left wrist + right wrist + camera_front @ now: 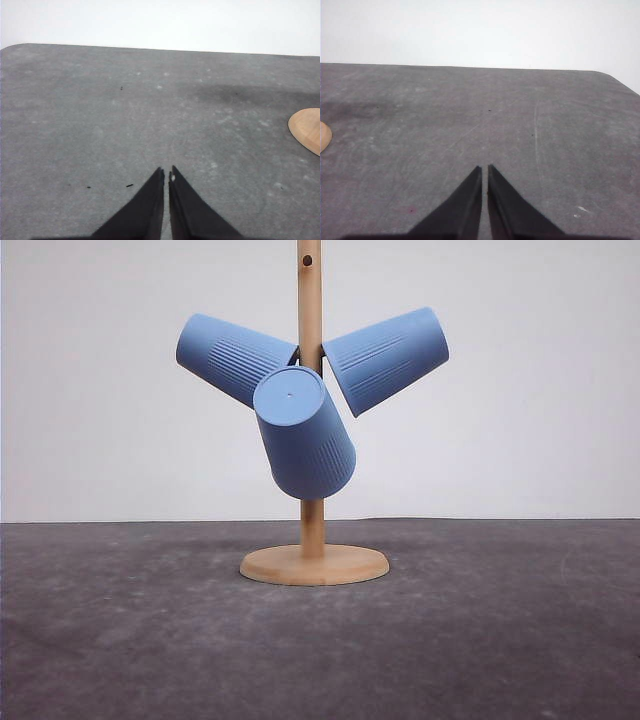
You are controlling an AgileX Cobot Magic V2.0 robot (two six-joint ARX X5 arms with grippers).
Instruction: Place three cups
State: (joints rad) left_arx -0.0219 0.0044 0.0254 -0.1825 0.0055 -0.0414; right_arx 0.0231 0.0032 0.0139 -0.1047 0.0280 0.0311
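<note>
Three blue cups point(305, 430) hang on the wooden stand point(313, 564), so we judge placing finished, left gripper point(166, 173) and right gripper point(484, 168) closed empty.

Bare lab setup: grey tabletop point(500, 640), blank white wall point(100, 390).

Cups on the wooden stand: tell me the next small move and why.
Probably none beyond keeping both arms back. All three cups already hang on the wooden stand, and the left hand and right hand are shut, holding nothing, over the bare table.
</note>
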